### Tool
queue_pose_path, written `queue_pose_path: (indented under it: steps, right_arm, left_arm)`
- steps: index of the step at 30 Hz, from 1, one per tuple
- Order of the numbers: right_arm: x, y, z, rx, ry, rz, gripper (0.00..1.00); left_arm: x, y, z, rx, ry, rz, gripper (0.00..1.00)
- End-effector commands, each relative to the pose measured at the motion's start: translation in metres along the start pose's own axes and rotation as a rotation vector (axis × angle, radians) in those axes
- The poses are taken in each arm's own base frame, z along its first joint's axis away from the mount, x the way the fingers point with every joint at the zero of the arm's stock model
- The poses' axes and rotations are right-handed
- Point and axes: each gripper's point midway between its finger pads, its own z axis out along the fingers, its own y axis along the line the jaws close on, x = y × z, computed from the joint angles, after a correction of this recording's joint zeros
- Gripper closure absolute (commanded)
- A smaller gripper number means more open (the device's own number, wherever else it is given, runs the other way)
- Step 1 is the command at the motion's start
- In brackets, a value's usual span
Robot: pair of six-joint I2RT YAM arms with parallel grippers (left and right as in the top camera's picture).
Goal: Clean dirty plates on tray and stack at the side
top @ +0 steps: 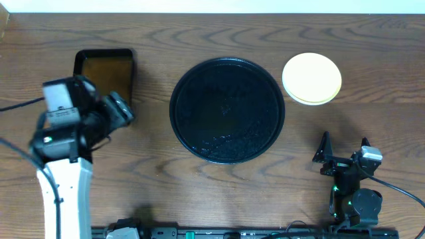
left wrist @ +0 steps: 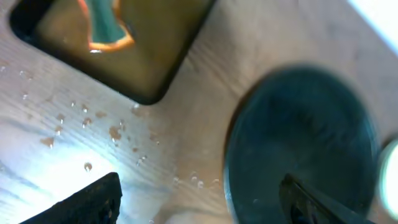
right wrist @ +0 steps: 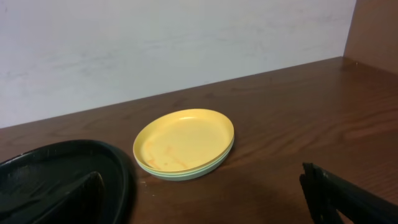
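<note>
The large round black tray (top: 227,109) sits mid-table with nothing on it; it also shows in the left wrist view (left wrist: 301,146) and the right wrist view (right wrist: 59,180). The plates (top: 312,78) are stacked to its right, the pale yellow one on top with faint orange streaks (right wrist: 183,142), pale blue-green rims below. My left gripper (top: 119,109) hovers open and empty left of the tray, next to the small tray of brown liquid; its fingers frame wet wood (left wrist: 199,202). My right gripper (top: 344,149) is open and empty, near the front right, below the stack (right wrist: 202,202).
A small rectangular black tray of brown liquid (top: 106,70) stands at the back left, with a green and orange thing in it (left wrist: 106,25). Water drops (left wrist: 115,132) lie on the wood beside it. A pale wall runs behind the table.
</note>
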Motion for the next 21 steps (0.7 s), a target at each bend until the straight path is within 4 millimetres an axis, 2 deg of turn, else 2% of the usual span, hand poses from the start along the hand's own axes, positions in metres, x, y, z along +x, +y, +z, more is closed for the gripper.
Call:
queue_pose_path:
  steps: [1, 2, 6, 10, 13, 18, 21]
  right_arm:
    - [0.000, -0.003, 0.000, 0.016, -0.004, -0.014, 0.01]
    - [0.000, -0.003, 0.000, 0.016, -0.004, -0.014, 0.01]
    - [0.000, -0.003, 0.000, 0.016, -0.004, -0.014, 0.01]
    - [0.000, -0.003, 0.000, 0.016, -0.004, -0.014, 0.01]
    - [0.000, -0.003, 0.000, 0.016, -0.004, -0.014, 0.01]
    - [0.000, -0.003, 0.000, 0.016, -0.004, -0.015, 0.01]
    - [0.000, -0.003, 0.000, 0.016, -0.004, -0.015, 0.01]
  left_arm:
    - [0.049, 0.010, 0.032, -0.024, 0.080, 0.282, 0.18]
    - [0.059, 0.011, 0.043, -0.002, 0.050, 0.317, 0.18]
    - [0.072, 0.019, 0.065, 0.057, -0.095, 0.333, 0.18]
    - [0.089, 0.030, 0.081, 0.097, -0.204, 0.344, 0.18]
    - [0.089, 0.031, 0.084, 0.136, -0.310, 0.354, 0.18]
    - [0.094, 0.033, 0.083, 0.166, -0.389, 0.365, 0.18]
    - [0.098, 0.042, 0.083, 0.137, -0.439, 0.365, 0.18]
